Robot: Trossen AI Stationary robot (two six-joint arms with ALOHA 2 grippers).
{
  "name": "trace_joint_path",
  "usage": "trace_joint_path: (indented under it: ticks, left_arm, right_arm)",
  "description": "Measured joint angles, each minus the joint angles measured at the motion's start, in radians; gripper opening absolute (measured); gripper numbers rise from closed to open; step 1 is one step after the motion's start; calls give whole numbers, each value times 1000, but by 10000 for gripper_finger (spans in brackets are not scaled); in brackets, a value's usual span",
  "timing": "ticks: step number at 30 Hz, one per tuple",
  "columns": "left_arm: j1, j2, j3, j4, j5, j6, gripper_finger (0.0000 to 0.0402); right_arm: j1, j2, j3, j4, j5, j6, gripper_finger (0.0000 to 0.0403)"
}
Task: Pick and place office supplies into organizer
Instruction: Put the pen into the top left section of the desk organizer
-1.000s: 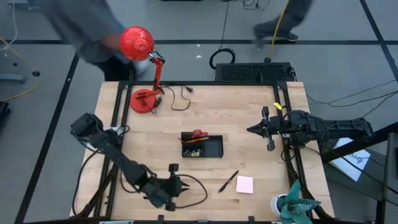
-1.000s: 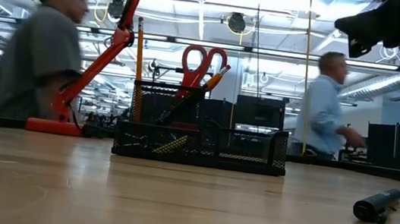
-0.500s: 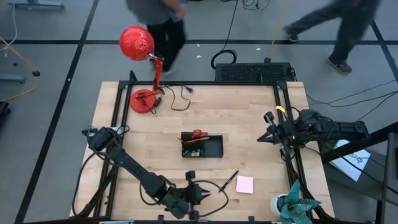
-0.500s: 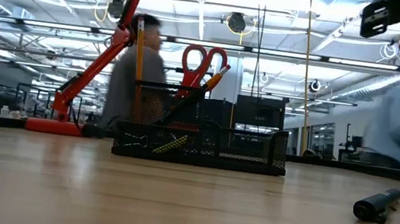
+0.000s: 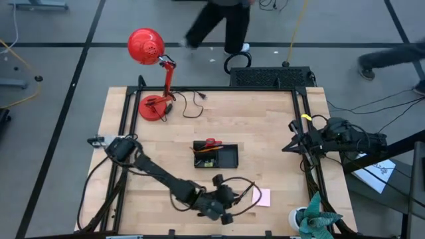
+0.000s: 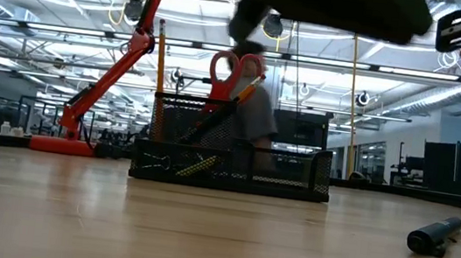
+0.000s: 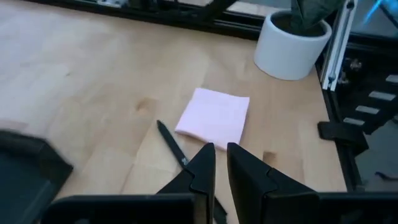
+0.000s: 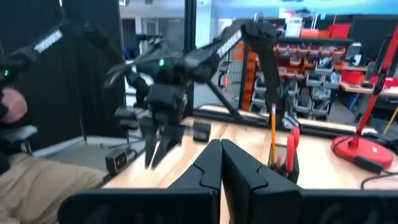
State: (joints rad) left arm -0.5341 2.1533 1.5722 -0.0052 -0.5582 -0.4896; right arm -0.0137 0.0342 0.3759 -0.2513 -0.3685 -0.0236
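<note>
Overhead and side views of the work table, items listed from largest to smallest. The left arm reaches from the table's 9 o'clock edge toward 5 o'clock; half a second ago its wrist sat nearer 6 o'clock, and a second ago farther toward 7 o'clock. The left gripper hangs above the table just beside the pen, its jaws narrowed to a slim gap with nothing between them (wrist view, fingers). The right arm waits at the 3 o'clock edge, drawn a little farther outward than before; the right gripper has its jaws pressed together and empty. The red desk lamp stands at 11 o'clock, unmoved. The organizer sits at the table's centre, unchanged, holding the scissors and one orange pencil upright (a second pencil leans across them). The pink sticky-note pad lies at 5 o'clock, with the black pen just beside it; neither has shifted.
</note>
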Motion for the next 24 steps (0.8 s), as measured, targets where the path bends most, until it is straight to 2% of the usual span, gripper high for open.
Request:
trace_joint_path:
  ticks: [5,10,13,20,24]
  left_arm:
    - [30,61,104,-87,69,20,47]
    - [42,69,125,-95,190,20,57]
    - [41,74,125,-111,196,15,91]
    - [54,112,124,-135,225,8,199]
    - [65,126,124,-113,244,-9,232]
  right_arm:
    - [0,2,0,50,76,35,0]
    - [0,11,0,58,83,18,0]
    - [0,16,0,70,105,12,0]
    - [0,41,-3,91,133,19,0]
    - [0,51,-21,128,133,23,0]
